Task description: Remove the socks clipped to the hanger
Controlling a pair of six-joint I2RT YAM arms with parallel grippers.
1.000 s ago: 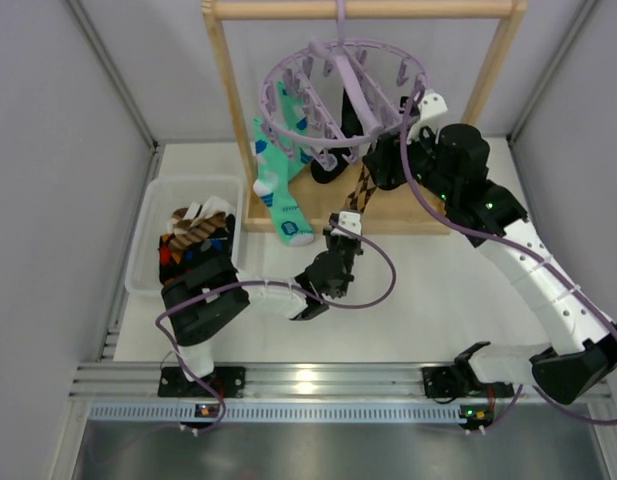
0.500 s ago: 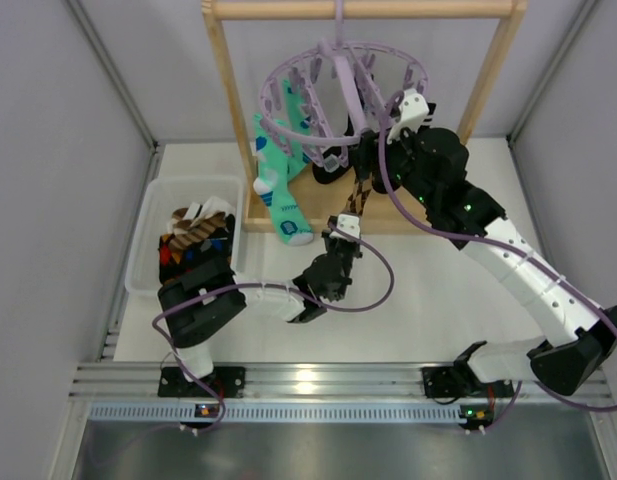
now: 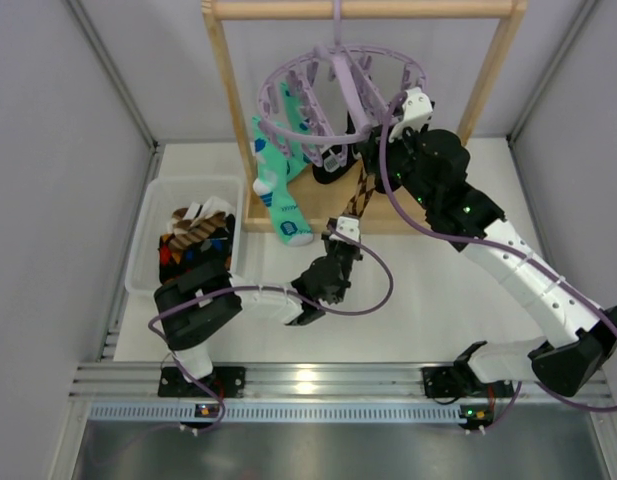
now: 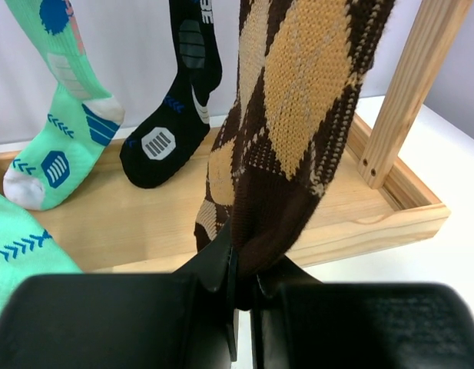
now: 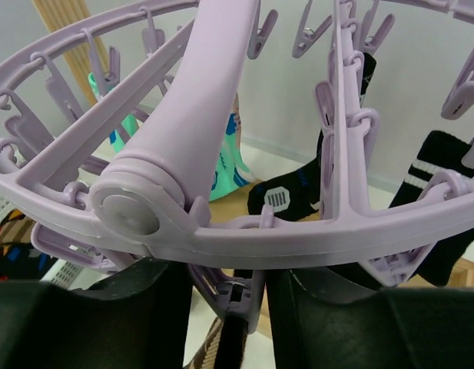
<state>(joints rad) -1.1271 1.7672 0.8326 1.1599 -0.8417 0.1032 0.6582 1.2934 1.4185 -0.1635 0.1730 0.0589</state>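
Left wrist view — left gripper (image 4: 243, 270) jaws clamped on toe of brown diamond sock (image 4: 298, 115) | sock hangs below hanger (image 3: 338, 95), top end at clip peg (image 5: 237, 296) | soft, light, stretchy knit — likely best held at bunched toe | right gripper (image 5: 230, 323) straddles peg under hanger rim; cannot tell whether jaws are pressing it

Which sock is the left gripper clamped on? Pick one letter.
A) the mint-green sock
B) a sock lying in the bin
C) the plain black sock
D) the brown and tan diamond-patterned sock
D: in the left wrist view the left gripper is pinched shut on the toe of the brown and tan diamond-patterned sock, while the mint-green sock and the black sock hang untouched behind it.
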